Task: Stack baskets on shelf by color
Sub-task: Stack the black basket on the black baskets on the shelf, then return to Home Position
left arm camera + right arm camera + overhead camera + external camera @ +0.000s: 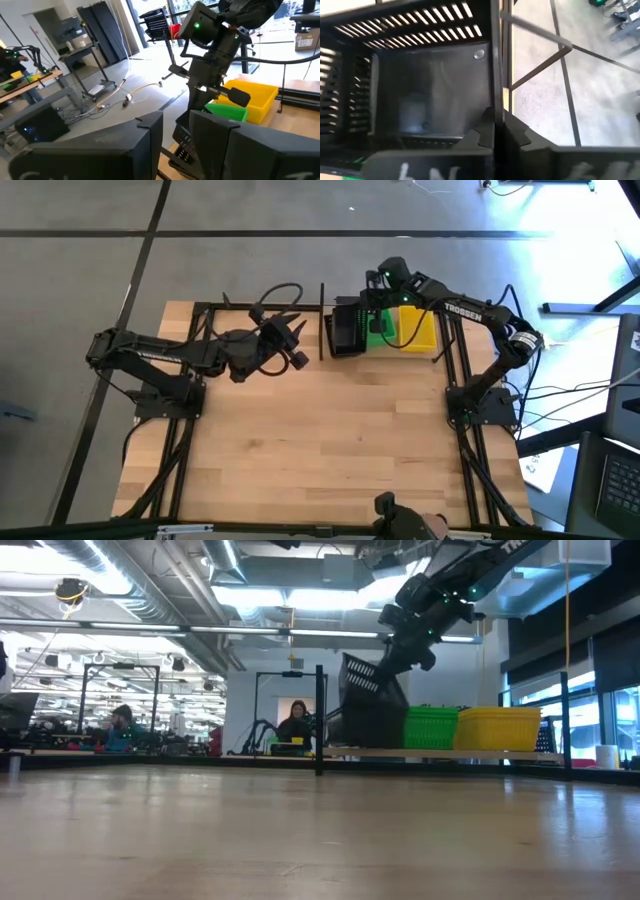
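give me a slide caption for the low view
Right gripper tilts a black basket onto the shelf beside green and yellow stacks.

R hand (372, 308) on blk basket (349, 330)

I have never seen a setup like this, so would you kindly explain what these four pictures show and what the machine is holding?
It is a robot with two dark arms at a wooden table, each ending in a two-finger gripper. One picture looks straight down, one looks level across the tabletop, and two come from cameras on the wrists. At the far edge stands a narrow shelf with black baskets, green baskets and yellow baskets side by side. The right gripper is shut on the wall of the top black basket, which sits tilted over the black pile. The left gripper waits open beside the shelf, holding nothing.
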You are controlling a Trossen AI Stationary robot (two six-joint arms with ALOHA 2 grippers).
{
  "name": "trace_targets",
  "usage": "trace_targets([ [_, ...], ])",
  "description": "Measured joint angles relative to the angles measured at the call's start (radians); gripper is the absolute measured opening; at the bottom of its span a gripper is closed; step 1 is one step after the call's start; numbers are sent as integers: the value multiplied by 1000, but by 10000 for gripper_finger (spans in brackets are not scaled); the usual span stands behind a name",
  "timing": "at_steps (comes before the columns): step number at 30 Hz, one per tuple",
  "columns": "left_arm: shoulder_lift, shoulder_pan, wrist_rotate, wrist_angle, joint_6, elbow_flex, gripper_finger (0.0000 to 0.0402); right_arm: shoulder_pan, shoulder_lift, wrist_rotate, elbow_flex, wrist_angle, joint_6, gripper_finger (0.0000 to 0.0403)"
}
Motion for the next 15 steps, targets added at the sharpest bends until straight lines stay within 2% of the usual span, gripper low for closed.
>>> trace_targets([
  [7, 0, 0, -1, 0, 0, 0, 87, 2, 3, 52, 0, 1, -79, 43],
  [15, 0, 0, -1, 0, 1, 0, 87, 3, -1, 54, 0, 60, -97, 86],
])
